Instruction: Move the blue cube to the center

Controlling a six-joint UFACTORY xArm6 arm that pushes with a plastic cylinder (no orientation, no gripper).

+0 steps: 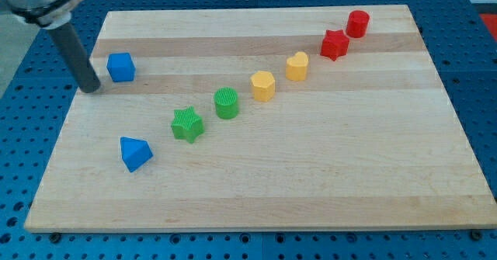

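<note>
The blue cube [120, 67] sits near the board's left edge, toward the view's top. My tip [92, 88] rests on the board just left of the cube and slightly below it, a small gap apart. The dark rod rises from it toward the view's top left corner.
A blue triangular block [135, 153] lies at lower left. A diagonal row runs up to the right: green star [187, 125], green cylinder [227, 103], yellow hexagon [263, 85], yellow heart [297, 66], red star [335, 44], red cylinder [357, 23]. The wooden board [311, 175] sits on a blue perforated table.
</note>
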